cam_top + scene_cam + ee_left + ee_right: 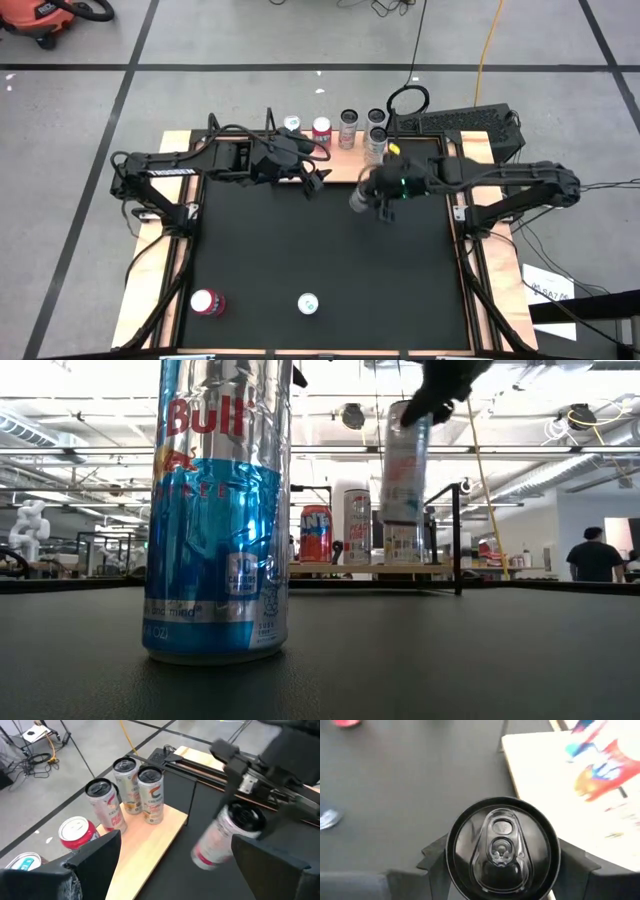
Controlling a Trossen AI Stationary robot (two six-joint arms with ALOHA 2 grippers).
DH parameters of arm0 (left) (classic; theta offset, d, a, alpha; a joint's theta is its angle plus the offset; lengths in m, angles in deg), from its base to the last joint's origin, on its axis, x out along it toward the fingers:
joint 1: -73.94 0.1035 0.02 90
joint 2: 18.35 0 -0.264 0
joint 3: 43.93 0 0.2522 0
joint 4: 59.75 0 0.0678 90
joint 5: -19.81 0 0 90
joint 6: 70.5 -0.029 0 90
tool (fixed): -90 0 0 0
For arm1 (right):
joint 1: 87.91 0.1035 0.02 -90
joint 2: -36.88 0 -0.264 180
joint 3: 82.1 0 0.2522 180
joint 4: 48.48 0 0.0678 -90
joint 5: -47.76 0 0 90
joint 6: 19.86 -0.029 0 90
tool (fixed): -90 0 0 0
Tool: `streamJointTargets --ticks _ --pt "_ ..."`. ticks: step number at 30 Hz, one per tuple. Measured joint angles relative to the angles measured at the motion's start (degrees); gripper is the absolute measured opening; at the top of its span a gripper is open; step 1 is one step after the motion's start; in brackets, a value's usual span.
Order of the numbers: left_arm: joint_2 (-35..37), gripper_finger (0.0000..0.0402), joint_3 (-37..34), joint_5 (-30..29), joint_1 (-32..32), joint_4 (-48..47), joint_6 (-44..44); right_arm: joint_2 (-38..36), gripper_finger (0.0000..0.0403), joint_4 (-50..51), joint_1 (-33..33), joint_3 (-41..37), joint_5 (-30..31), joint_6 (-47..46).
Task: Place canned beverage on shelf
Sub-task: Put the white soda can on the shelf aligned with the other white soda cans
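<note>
- The right gripper [381,199] sits just right of centre in the high view, a little below the shelf's right end, and is clenched on a tall white can [360,196] with a black top.
- In the right wrist view that can's black lid [502,852] fills the lower middle, with a dark finger [437,857] pressed to each side.
- The low view shows the held can [404,465] hanging above the mat in the upper middle, tilted, clear of the surface.
- In the left wrist view the same can [225,837] appears at centre right, leaning, off the board and over the black mat.
- The shelf [335,165] is the light-wood board along the mat's upper edge, in the upper middle of the high view.
- Five cans already stand on or by it: a teal-topped one [291,123], a red one [321,128], and three silver ones [362,128] grouped to the right.
- The left gripper [312,183] hangs at the upper centre-left, near the shelf's left part, its fingers spread wide and holding nothing.
- On the black mat [330,250] near the lower edge, a red-and-white can [206,303] stands at lower left and a blue-and-silver can [308,303] stands at lower centre, well apart.
- That blue-and-silver can [218,510] looms large at the left of the low view.
- A person [595,556] stands far off at the right edge of the low view.
</note>
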Motion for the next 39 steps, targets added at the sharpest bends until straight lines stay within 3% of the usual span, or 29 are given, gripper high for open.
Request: streamJointTargets --ticks 9,15,23,39 --pt "0.0 0.0379 0.0 1.5 1.1 -1.0 -3.6 12.0 0.0235 1.2 -11.4 10.4 -3.6 11.9" --pt "0.0 0.0379 0.0 1.5 1.1 -4.5 -4.4 19.0 0.0235 0.9 -17.3 15.4 -4.5 14.9" --pt "0.0 0.0379 0.0 1.4 1.3 -8.9 -5.9 21.6 0.0237 -2.2 -23.6 15.8 -9.2 14.4" --pt "0.0 0.0379 0.0 2.9 4.9 -9.0 -7.5 22.8 0.0237 -3.6 -27.8 15.7 -14.0 15.6"
